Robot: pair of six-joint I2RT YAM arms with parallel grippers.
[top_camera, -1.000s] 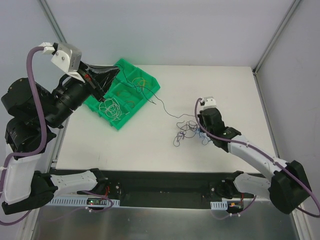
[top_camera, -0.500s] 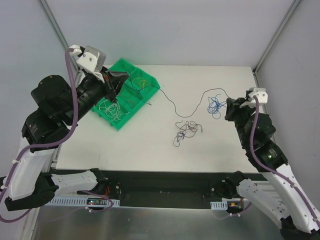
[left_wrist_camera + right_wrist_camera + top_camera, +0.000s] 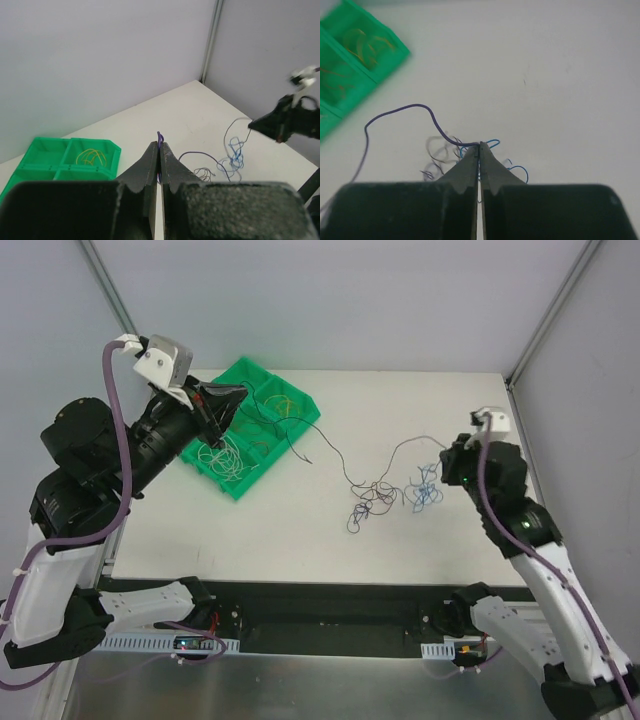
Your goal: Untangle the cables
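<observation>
Thin cables [image 3: 372, 496] look light, limp, snag-prone; I'd grip single strands beside the knot. Left hand [image 3: 160, 146], right hand [image 3: 480, 146] each pinch 1 strand.

cables [image 3: 385, 490] strung across the middle, green bin [image 3: 236, 494] far left

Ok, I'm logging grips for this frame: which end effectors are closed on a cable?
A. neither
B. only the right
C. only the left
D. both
D: in the wrist views the left end effector and the right end effector are each shut, with a thin purple cable pinched at the tips.
</observation>
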